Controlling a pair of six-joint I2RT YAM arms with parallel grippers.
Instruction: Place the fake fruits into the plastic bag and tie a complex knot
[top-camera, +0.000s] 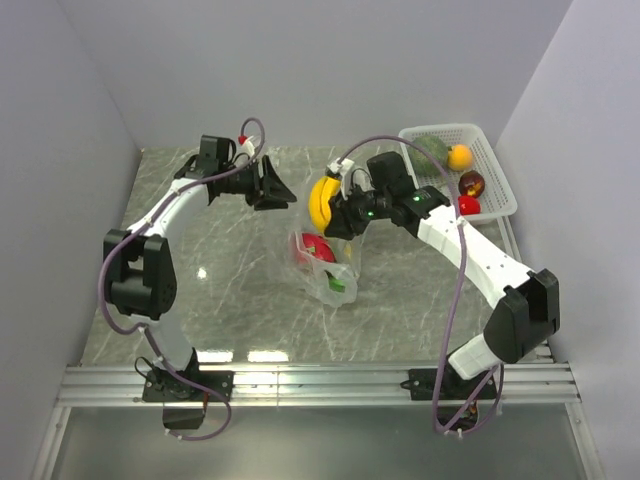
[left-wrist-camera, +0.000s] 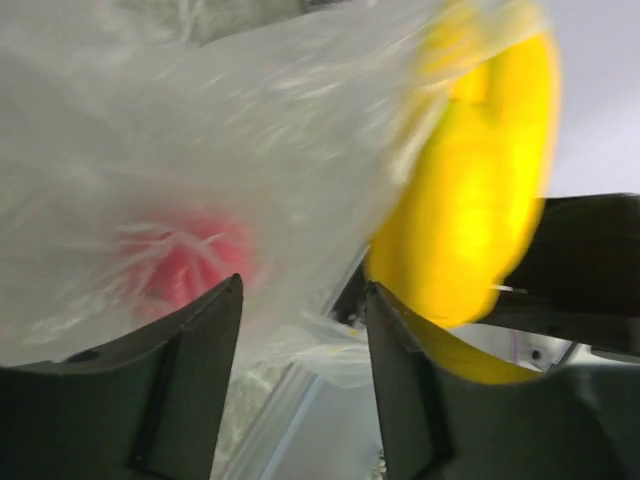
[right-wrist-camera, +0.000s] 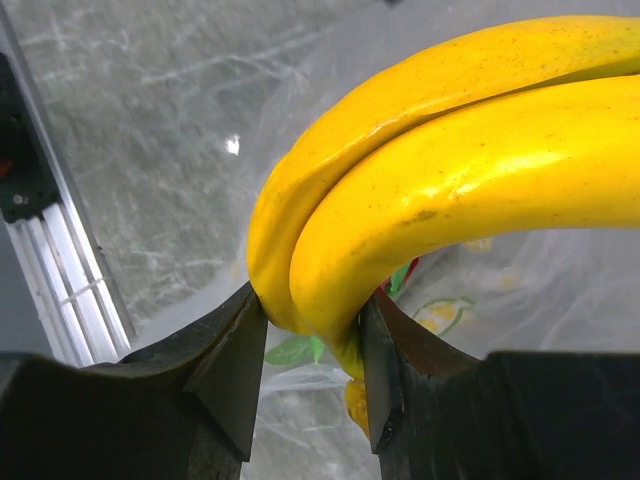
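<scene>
A red fruit (top-camera: 317, 248) picture is printed on the crinkly transparent plastic bag (top-camera: 338, 285), the right gripper (top-camera: 336, 214) holds the yellow plastic banana bunch (top-camera: 320, 200) in closed jaws above it, the left gripper (top-camera: 284, 192) waits with jaws apart, and the other fruits (top-camera: 459, 157) in the white lattice basket (top-camera: 497, 170) and the knot are still to do.

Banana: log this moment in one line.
right gripper: shut on banana | left gripper: open at plastic bag | red fruit: printed on bag

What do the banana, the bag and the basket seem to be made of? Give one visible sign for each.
The banana looks like glossy hard plastic: sharp highlights on a smooth skin. The bag is thin clear plastic film: it is crinkled, and the printed red fruit shows through. The basket is probably rigid white plastic: it has regular lattice walls.
</scene>
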